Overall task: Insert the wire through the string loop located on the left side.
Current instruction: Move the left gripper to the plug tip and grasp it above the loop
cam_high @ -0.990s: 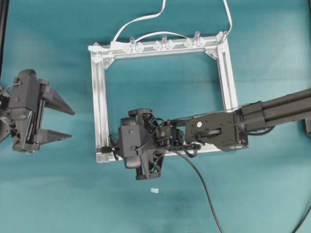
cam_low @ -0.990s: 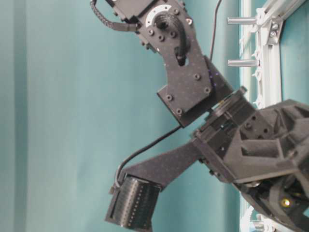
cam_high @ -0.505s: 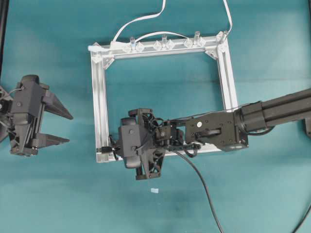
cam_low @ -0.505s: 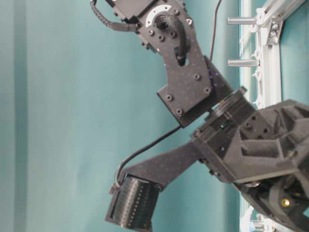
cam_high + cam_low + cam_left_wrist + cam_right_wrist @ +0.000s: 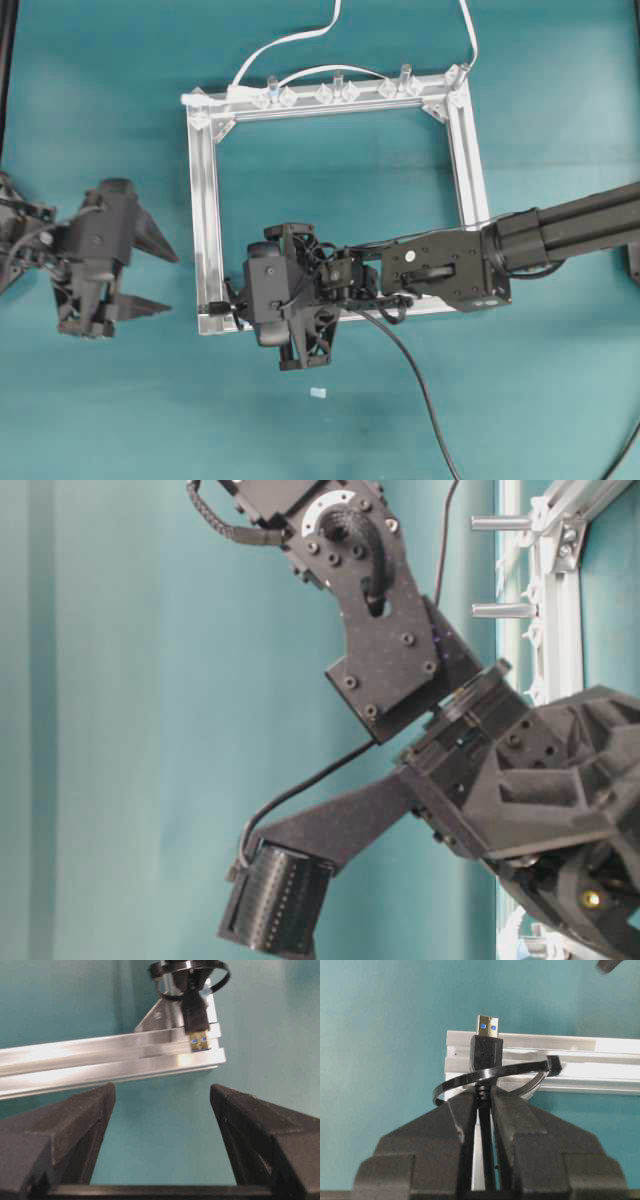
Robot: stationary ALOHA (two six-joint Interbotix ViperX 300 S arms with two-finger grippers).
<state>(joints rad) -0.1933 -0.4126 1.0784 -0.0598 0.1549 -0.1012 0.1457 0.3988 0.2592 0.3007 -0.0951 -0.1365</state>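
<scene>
Both arms [image 5: 560, 235] are matte black with visible screws; a thin black cable, possibly the camera's, loops at lower left [image 5: 300, 790].

Frame [image 5: 205, 215]: brushed aluminium, bright sheen, grooved. Wire [image 5: 486, 1055]: matt black plastic plug, shiny metal tip above frame edge. String loop [image 5: 495, 1074]: thin black plastic strap, slight gloss. Fingers [image 5: 75, 1130]: matt black plastic, finely grained. Counter [image 5: 100, 100]: teal, smooth, matt.

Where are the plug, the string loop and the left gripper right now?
plug [image 5: 487, 1042], right wrist view, on its black housing.
string loop [image 5: 520, 1067], right wrist view, on the black band by the frame corner.
left gripper [image 5: 161, 1105], left wrist view, midway between its open fingertips.
</scene>
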